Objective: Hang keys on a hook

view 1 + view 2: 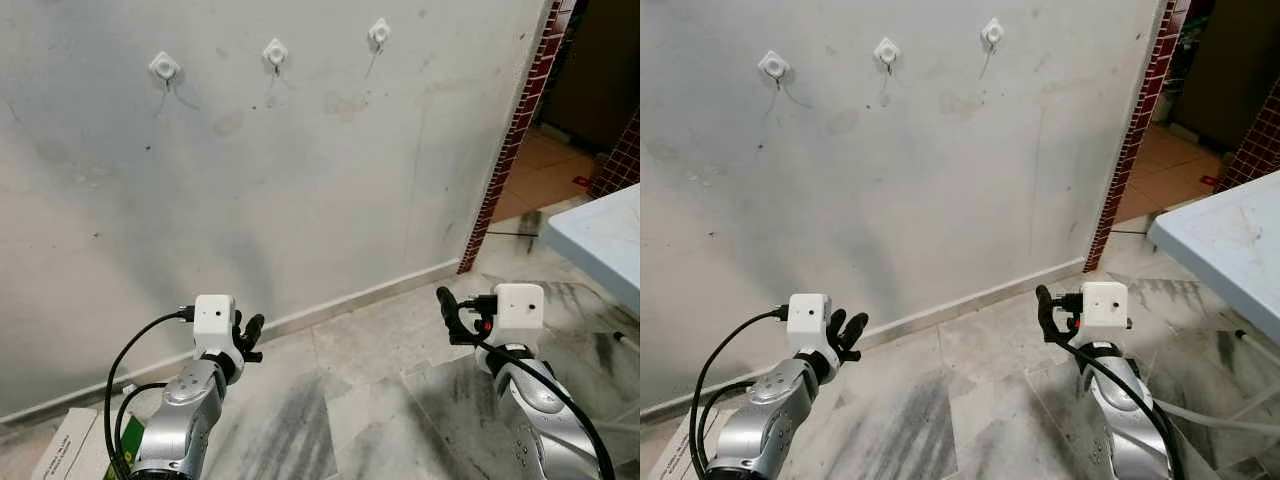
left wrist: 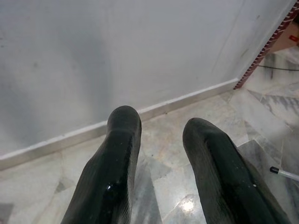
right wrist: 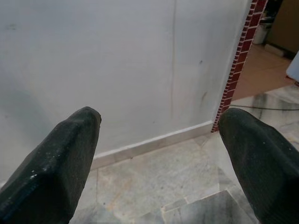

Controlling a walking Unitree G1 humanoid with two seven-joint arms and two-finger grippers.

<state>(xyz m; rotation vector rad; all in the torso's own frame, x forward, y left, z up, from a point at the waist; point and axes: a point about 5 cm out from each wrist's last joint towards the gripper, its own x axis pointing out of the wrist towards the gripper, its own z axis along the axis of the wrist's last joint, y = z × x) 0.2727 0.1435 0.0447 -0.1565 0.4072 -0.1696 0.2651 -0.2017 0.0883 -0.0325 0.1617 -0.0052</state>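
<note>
While three hooks (image 1: 275, 52) line the wall (image 1: 300, 180), both tools, left (image 2: 161, 140) and right (image 3: 159, 140), gape empty.

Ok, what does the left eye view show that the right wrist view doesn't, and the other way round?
Left eye view: three white hooks high up, the left claw and right claw held low, and a pale table at the robot's right. Right wrist view: a close look at the right claw's fingers, spread wide with nothing between them. Both: the grey wall, the red tiled edge and the marble floor.
</note>
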